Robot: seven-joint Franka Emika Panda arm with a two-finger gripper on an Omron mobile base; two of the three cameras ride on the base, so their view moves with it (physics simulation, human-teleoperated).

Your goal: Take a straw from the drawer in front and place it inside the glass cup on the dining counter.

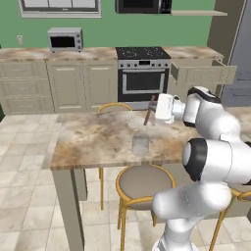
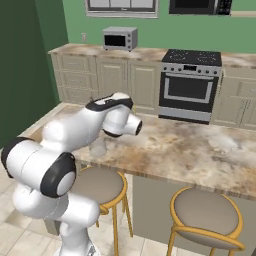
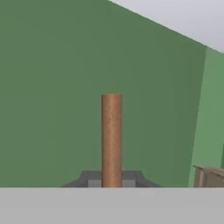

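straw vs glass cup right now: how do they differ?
1. The straw is a thin, opaque reddish-brown stick; the glass cup is a squat, clear tumbler.
2. The straw is pinched in the shut gripper, off the dining counter; the cup stands free on it.
3. The straw leans in the left base view; the cup stands upright.

Shared: both are over the counter's near edge, with the straw a little above and behind the cup.

Home kitchen, green walls, stove [image 1: 142, 73], microwave [image 1: 64, 39], beige cabinets [image 1: 81, 83], marbled dining counter [image 1: 98, 139], stools [image 1: 144, 184]
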